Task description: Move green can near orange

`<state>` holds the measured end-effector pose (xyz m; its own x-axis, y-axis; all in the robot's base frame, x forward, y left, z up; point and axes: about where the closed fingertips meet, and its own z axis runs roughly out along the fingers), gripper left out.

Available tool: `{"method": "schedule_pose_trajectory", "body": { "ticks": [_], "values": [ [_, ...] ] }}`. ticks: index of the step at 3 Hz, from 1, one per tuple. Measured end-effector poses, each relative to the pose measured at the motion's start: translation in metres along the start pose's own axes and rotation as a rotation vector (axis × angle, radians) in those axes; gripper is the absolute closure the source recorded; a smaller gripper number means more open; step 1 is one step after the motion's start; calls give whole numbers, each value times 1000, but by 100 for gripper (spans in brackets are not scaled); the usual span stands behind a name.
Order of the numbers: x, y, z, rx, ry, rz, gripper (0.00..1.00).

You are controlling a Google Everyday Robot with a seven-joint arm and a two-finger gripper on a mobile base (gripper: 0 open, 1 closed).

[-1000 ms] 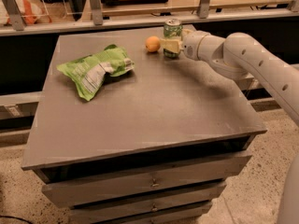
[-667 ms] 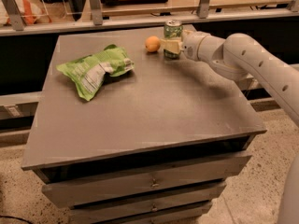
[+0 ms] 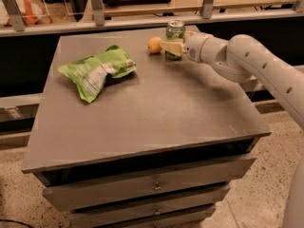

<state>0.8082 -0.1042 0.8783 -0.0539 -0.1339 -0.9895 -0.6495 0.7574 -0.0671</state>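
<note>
The green can (image 3: 175,31) stands upright at the far edge of the grey table (image 3: 156,113), just right of the orange (image 3: 154,45), with a small gap between them. My gripper (image 3: 173,47) reaches in from the right on the white arm (image 3: 247,56) and is opening around the can's lower half. One beige finger crosses the front of the can and the other is hidden behind it. The can's silver top shows above the fingers.
A green-and-white chip bag (image 3: 97,70) lies on the left part of the table. A rail with metal posts (image 3: 97,6) runs behind the table's far edge. Drawers (image 3: 152,186) sit below the front edge.
</note>
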Motion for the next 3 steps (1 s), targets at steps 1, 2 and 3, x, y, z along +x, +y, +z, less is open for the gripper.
{"method": "schedule_pose_trajectory", "body": {
  "ticks": [1,2,3],
  "values": [
    [1,1,-3,-1,-2,3,0],
    [2,3,-15,-21,-10,-5,0],
    [-2,4,-38,-67,-13,-34,0]
  ]
}}
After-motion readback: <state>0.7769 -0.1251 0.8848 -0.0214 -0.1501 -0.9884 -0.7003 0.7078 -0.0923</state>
